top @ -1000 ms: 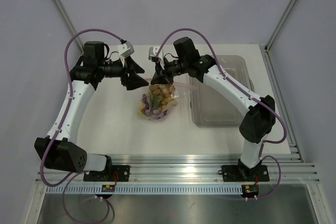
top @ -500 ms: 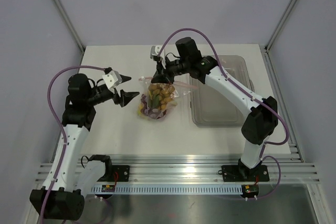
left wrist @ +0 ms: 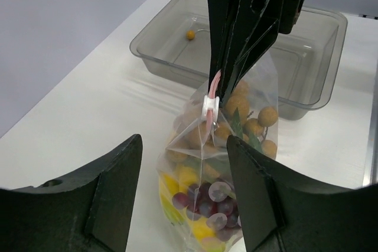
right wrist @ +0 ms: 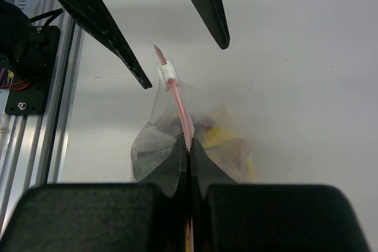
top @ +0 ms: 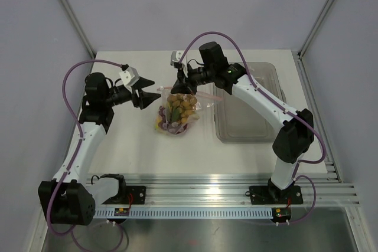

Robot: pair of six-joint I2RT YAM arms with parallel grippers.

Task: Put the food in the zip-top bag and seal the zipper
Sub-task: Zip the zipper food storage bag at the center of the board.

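Left wrist view gives us the zip-top bag (left wrist: 220, 163), food (left wrist: 204, 202) inside, held upright nearer the desk's (top: 130, 146) far edge, beside the tray (left wrist: 147, 41). Our right pincer (right wrist: 189, 146) is clamped on the zipper (right wrist: 180, 107). Our left pincer (left wrist: 184, 143) gapes wide, just short of the white slider (left wrist: 211, 104). We judge a badly aimed close would shove the bag or drag the zipper from the right grip, toppling it.

L claw (top: 149, 90) open, level, aimed right; R claw (top: 178, 88) pinched shut, pointing mostly sideways.
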